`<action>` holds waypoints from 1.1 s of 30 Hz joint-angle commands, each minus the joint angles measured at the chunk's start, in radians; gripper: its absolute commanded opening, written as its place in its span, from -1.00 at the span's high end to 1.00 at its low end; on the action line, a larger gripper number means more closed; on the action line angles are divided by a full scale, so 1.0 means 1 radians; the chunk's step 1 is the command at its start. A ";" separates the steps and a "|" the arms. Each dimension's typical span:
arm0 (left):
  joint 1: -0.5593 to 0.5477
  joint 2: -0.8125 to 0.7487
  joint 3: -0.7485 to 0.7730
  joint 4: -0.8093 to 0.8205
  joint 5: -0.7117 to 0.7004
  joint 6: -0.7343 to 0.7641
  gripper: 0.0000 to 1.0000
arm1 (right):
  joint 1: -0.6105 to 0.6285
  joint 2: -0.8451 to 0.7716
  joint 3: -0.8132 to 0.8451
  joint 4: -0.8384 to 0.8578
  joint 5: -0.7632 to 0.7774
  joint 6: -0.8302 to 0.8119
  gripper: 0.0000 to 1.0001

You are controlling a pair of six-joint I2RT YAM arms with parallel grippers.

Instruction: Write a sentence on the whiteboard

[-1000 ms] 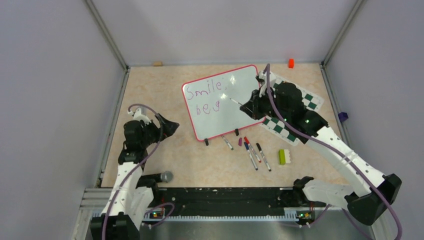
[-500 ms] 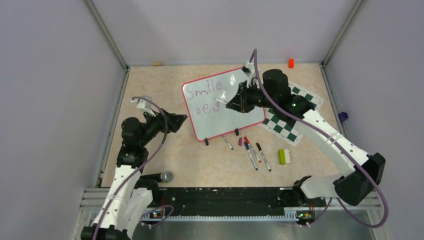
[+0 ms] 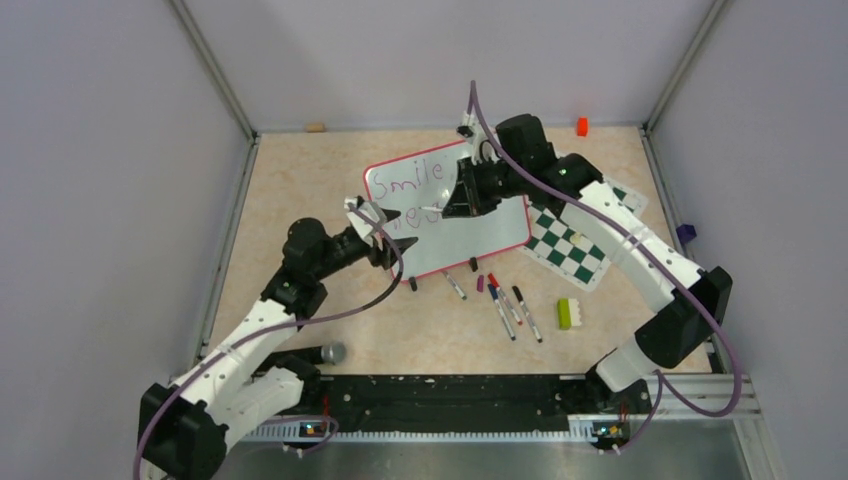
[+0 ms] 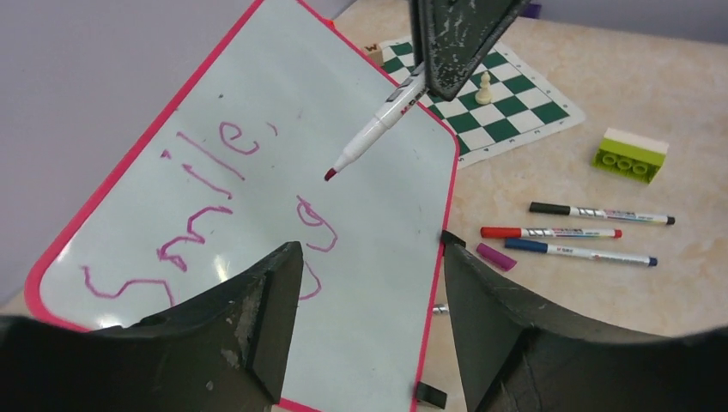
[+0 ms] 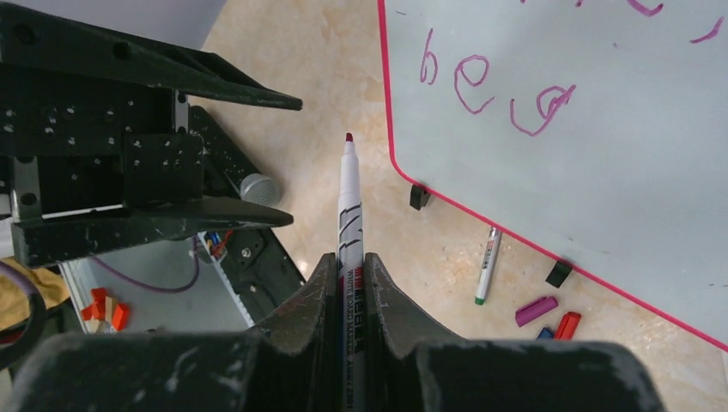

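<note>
On my wrist feeds the purple-magenta handwritten lettering reads "Smile," on the upper line and "be g" on the lower one. It sits on the large glossy white whiteboard with a thin red-pink rim, which lies in the middle of the beige table, beside the green-and-white chequered mat.

My right gripper has its jaws pressed onto a slim white marker with a red tip. There is print along the barrel, but it is too small for me to read. From the left wrist, that tip hangs over the whiteboard near the "g"; I cannot tell whether it touches the surface.

My left gripper is at the whiteboard's near left corner with its jaws spread and nothing pinched. The rim and part of "be g" show in the gap between them.

Three capped pens in black, red and blue lie side by side near the whiteboard's foot edge; their labels are unreadable.
</note>
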 commanded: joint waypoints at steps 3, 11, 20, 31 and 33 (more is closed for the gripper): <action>-0.069 0.065 0.070 0.023 0.057 0.344 -0.33 | 0.001 0.004 0.061 -0.061 -0.040 -0.027 1.00; -0.107 0.144 0.099 0.061 0.113 0.430 -0.15 | 0.038 0.011 0.062 -0.068 -0.051 -0.025 1.00; -0.143 0.167 0.103 0.084 0.051 0.458 -0.07 | 0.074 0.015 0.050 -0.070 -0.054 -0.025 1.00; -0.149 0.068 0.041 0.033 0.010 0.454 -0.12 | 0.082 -0.002 0.048 -0.071 0.176 -0.009 1.00; -0.149 0.054 0.020 0.042 -0.002 0.454 -0.12 | 0.083 -0.004 0.043 -0.071 0.184 -0.012 1.00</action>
